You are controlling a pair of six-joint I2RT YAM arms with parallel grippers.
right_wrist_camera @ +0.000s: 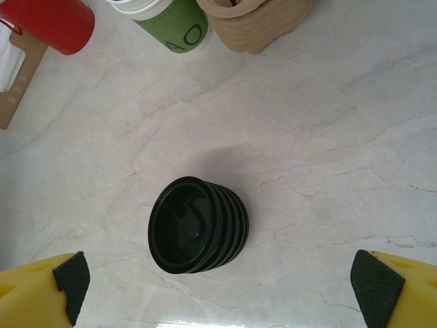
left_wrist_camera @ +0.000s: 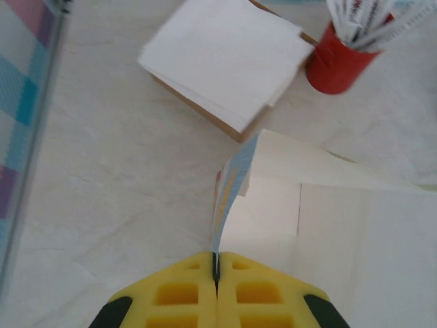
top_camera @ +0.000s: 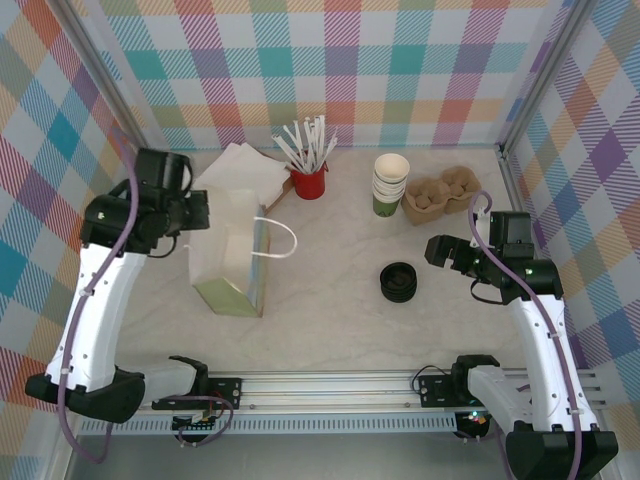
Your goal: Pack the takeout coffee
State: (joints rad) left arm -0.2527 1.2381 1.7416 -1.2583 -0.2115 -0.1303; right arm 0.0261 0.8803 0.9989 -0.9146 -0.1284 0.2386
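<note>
Plaid walls (top_camera: pixel 330 70) on three sides; pale marbled tabletop (top_camera: pixel 330 320).

Layout:
- Paper bag (top_camera: pixel 225 260) stands left of centre, with its loop handle (top_camera: pixel 283 235) toward the middle.
- A pile of white napkins (left_wrist_camera: pixel 225 58) lies behind the bag, and a red cup (top_camera: pixel 308 183) of wrapped sticks is just beside them.
- A nested stack of green cups (top_camera: pixel 391 183) is at the back right, touching or just beside a cardboard cup carrier (top_camera: pixel 440 195).
- A short stack of black lids (right_wrist_camera: pixel 198 225) stands upright in open tabletop, well apart from the bag.

Left fingers (left_wrist_camera: pixel 177 294): pressed together with a thin edge of the bag's rim pinched between them, at the far left of the bag's mouth.

Right fingers (right_wrist_camera: pixel 41 287): spread wide and holding nothing. They hang to one side of the lids, clear of them.

Takeout coffee: I cannot tell where it is. The green cups I can make out are the nested stack. There is a greenish band at the near end of the bag, but I cannot tell whether it is the bag's wall or something inside.

Progress (judgement): early.
- In hand: the bag's rim is gripped, probably to hold the mouth open or steady.
- Not confirmed: a cup in the bag.
- Left to do, as far as I can judge: the left lets go of the rim.
</note>
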